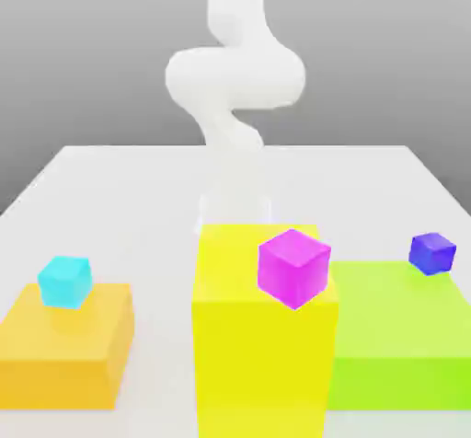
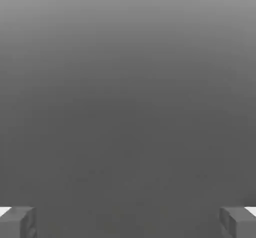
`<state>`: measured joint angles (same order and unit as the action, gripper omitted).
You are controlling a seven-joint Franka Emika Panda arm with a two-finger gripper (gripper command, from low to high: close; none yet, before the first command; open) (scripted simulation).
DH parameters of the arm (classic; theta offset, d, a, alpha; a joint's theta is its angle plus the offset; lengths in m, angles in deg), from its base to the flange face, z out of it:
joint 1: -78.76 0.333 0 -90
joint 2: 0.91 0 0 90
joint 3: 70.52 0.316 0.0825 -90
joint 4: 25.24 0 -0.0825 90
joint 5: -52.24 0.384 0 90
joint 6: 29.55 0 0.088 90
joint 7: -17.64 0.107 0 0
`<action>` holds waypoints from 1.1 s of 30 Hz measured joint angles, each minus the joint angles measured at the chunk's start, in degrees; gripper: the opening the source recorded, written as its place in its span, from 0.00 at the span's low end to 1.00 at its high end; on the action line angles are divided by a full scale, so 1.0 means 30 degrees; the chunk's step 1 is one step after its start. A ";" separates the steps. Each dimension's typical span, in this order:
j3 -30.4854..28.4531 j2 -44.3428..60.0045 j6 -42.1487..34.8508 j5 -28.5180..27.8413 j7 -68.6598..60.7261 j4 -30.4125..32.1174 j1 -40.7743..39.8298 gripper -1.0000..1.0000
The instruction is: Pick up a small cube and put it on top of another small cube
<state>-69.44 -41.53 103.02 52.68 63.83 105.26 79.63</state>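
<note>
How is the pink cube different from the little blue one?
The magenta cube looks bigger than the blue cube. The magenta cube sits on the tall yellow block; the blue cube sits on the lower green block. Both are tilted small cubes, each alone on its block.

Cyan cube (image 1: 64,281) on orange block (image 1: 69,353), magenta cube (image 1: 293,267) on yellow block (image 1: 253,358) (all plain).

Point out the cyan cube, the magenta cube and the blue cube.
cyan cube (image 1: 64,282), exterior view, front face.
magenta cube (image 1: 292,269), exterior view, near its front corner.
blue cube (image 1: 431,253), exterior view, middle of its visible faces.
</note>
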 joint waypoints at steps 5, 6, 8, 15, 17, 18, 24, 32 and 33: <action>0.0872 0.3560 0.0538 0.0185 0.0334 -0.0876 0.0536 0.50; 0.1064 0.4249 0.0642 0.0192 0.0419 -0.1046 0.0630 0.50; 0.1464 0.5626 0.0851 0.0169 0.0618 -0.1386 0.0814 0.50; 0.2893 1.0467 0.1585 -0.0417 0.1667 -0.2571 0.1530 0.50; 0.3231 1.1868 0.1786 -0.0733 0.2065 -0.2912 0.1950 0.50; 0.3366 1.2571 0.1889 -0.0917 0.2283 -0.3082 0.2149 0.50; 0.3874 1.6810 0.2474 -0.2114 0.3638 -0.4112 0.3428 0.50; 0.3972 2.2459 0.3213 -0.3521 0.5293 -0.5500 0.5605 0.50; 0.3956 2.3161 0.3308 -0.3659 0.5473 -0.5673 0.5902 0.50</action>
<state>-57.57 27.96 112.94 41.71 80.25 88.24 97.33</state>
